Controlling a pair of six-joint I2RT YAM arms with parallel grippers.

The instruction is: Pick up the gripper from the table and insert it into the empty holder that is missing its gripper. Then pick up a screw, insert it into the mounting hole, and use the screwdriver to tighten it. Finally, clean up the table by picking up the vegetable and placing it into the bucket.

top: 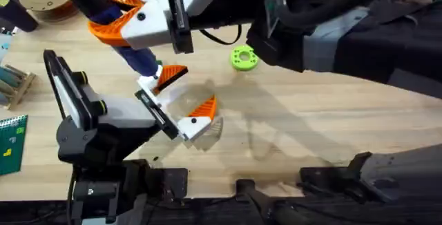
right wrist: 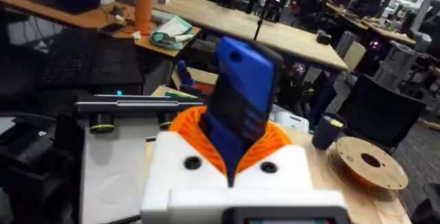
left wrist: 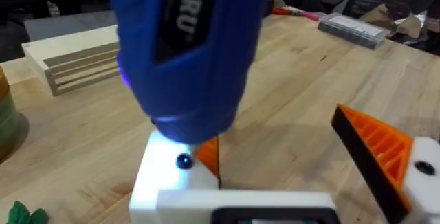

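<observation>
Lime-green ring [top: 243,58] and filament spool [top: 45,0] on table [top: 331,121].

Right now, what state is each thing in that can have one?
screwdriver: gripped, nose down over the holder
right gripper: fingers shut on the screwdriver
left gripper: fingers open, holding nothing
gripper: seated in the holder
holder: filled, no longer empty
screw: in the mounting hole, tightness unclear
vegetable: lying on the table, not binned

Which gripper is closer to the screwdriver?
Right. The right gripper is shut on the screwdriver. The left gripper sits below it, jaws open, with the driver's tip at one of its fingers.
</observation>
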